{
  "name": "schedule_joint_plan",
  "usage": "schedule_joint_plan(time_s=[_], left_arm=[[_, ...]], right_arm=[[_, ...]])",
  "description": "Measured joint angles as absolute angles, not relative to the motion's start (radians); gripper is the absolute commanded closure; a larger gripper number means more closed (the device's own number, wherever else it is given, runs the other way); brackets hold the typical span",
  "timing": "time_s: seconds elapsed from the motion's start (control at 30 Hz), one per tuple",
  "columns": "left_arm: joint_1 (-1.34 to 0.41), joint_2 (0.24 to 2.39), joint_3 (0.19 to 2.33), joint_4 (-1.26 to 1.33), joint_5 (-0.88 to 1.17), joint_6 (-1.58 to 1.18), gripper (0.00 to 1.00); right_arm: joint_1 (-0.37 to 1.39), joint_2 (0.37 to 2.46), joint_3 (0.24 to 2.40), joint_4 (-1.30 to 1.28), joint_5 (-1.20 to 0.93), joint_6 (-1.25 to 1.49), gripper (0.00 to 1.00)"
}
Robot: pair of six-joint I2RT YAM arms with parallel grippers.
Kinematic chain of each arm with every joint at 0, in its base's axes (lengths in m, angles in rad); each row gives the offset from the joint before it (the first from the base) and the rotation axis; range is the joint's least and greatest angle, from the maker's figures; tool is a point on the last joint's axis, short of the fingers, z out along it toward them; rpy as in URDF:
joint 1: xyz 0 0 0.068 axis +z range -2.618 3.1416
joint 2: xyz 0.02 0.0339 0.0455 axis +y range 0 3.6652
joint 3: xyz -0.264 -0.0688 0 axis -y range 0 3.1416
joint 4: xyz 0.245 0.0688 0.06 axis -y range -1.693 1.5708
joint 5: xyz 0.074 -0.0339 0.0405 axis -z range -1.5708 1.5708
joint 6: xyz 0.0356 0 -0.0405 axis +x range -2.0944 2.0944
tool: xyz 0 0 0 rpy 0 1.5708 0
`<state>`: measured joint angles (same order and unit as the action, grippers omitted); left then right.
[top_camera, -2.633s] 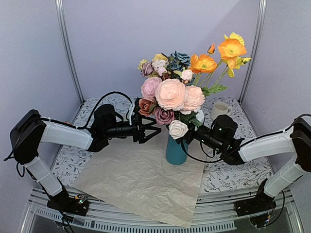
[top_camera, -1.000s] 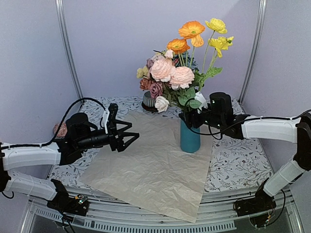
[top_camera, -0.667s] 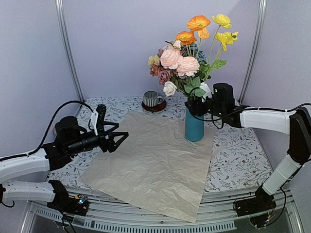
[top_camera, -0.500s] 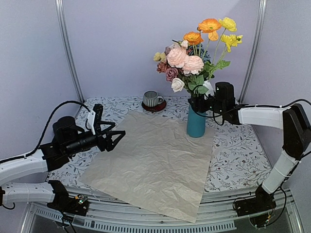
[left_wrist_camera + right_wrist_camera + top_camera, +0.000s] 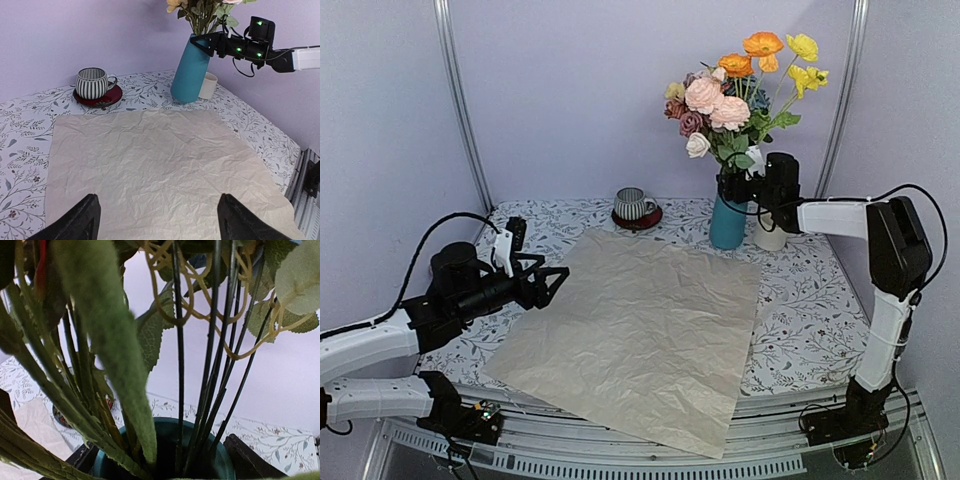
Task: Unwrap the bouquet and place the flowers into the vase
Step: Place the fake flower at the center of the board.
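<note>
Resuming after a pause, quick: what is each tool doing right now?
Left tool: open, empty, above the paper.
Right tool: closed on the rim of the vase, which holds the flowers.

No text, label, brand, number or sign can be read in any view. The vase (image 5: 727, 224) is plain teal with no print. The striped cup (image 5: 634, 204) shows only stripes, the paper sheet (image 5: 640, 340) only creases, and the worktop (image 5: 810, 330) cover only a leaf pattern. The small green lights on the arm housing carry no legible marking.
</note>
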<state>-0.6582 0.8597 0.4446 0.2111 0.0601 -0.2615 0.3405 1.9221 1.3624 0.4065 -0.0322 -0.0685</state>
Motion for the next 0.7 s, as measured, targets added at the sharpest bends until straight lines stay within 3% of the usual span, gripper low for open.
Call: schedule_joint_plan(time_s=[0.3, 0.53, 0.6, 0.7], left_arm=[[-0.636, 0.878, 0.443, 0.212, 0.043, -0.266, 0.17], [-0.621, 0.878, 0.441, 0.214, 0.044, -0.273, 0.17], [-0.617, 0.877, 0.436, 0.218, 0.045, -0.274, 0.17], [-0.614, 0.877, 0.429, 0.219, 0.047, -0.277, 0.17]], right_arm=[[0.338, 2.053, 1.475, 0.465, -0.041, -0.072, 0.45], [0.338, 2.084, 1.482, 0.469, -0.040, -0.072, 0.39], [0.338, 2.084, 1.482, 0.469, -0.040, -0.073, 0.34], [0.338, 2.084, 1.482, 0.469, -0.041, -0.075, 0.11]])
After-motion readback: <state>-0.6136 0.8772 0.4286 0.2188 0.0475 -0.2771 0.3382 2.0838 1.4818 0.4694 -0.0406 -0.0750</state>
